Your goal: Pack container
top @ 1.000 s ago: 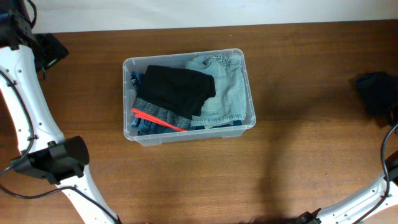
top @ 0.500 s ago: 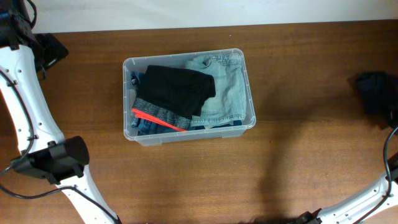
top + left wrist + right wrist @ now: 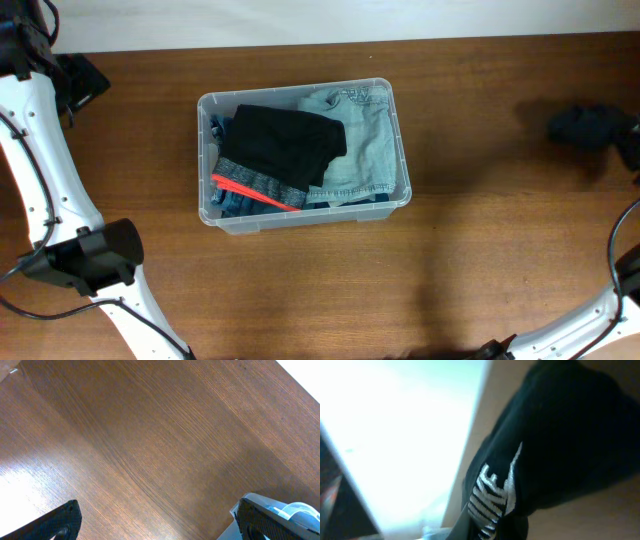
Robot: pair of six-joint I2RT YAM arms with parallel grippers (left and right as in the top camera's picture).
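Since your right gripper (image 3: pixel 620 140), clamped tight on the black garment (image 3: pixel 585 125), hangs at 3 o'clock from the mid-table container (image 3: pixel 310 217), whose long axis runs 9-to-3, head toward 9; left gripper (image 3: pixel 155 525) gapes empty.

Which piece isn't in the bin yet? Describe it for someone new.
From the clear container in the middle of the table, look far right, near the edge. The bunched black garment there is the only clothing outside the container. It carries white lettering, unlike the packed black piece with its grey-and-orange band.
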